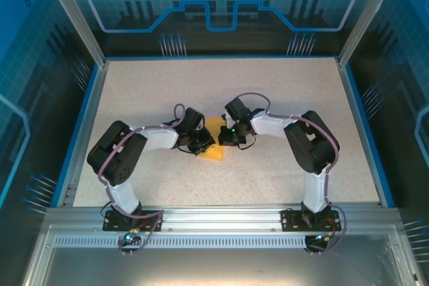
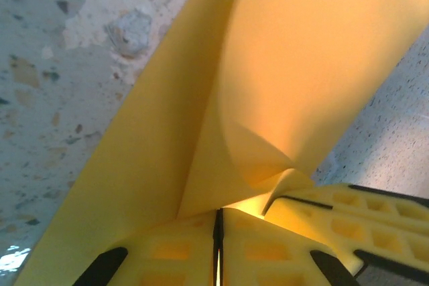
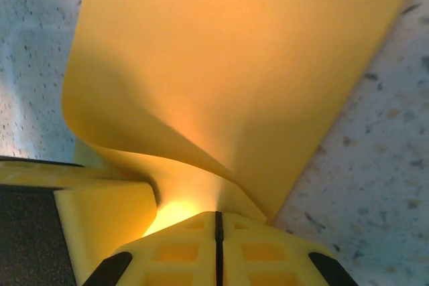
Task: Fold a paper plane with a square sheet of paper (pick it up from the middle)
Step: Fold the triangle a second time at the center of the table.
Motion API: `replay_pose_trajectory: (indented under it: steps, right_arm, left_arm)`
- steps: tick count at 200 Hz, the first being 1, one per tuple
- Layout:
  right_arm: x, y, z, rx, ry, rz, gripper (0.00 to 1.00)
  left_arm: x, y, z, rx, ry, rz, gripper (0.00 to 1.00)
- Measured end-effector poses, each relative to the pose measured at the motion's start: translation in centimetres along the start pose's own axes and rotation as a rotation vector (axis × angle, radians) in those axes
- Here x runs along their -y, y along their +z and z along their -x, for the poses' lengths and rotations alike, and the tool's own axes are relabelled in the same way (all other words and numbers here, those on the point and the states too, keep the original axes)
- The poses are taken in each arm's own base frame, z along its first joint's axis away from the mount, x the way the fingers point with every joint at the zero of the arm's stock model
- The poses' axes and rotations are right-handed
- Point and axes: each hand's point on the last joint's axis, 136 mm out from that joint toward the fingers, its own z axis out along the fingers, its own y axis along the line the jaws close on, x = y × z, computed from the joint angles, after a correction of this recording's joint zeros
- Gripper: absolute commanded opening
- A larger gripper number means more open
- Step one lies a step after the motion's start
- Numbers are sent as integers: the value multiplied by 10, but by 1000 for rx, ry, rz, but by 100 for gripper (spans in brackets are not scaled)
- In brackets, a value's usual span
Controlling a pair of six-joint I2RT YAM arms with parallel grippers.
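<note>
Square sheet of paper (image 1: 214, 155), curled, long axis running fore-aft

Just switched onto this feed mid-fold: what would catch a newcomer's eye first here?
The orange-yellow square sheet of paper stands out at mid-table, where both arms meet over it. Close up, the left pincer and the right pincer are each shut on an edge of the sheet. The sheet bows into a curl between them above the speckled table.
</note>
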Motion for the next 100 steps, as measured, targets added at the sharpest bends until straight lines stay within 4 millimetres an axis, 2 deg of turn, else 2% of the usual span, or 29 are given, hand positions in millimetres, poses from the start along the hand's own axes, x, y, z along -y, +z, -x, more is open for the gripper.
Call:
replay_pose_trajectory:
  steps: [66,100]
  right_arm:
    - [18,-7,17,38,73,-5,10]
    - [15,-14,17,59,72,11,10]
  left_arm:
    - [0,0,0,0,0,0,12]
    - [0,0,0,0,0,0,12]
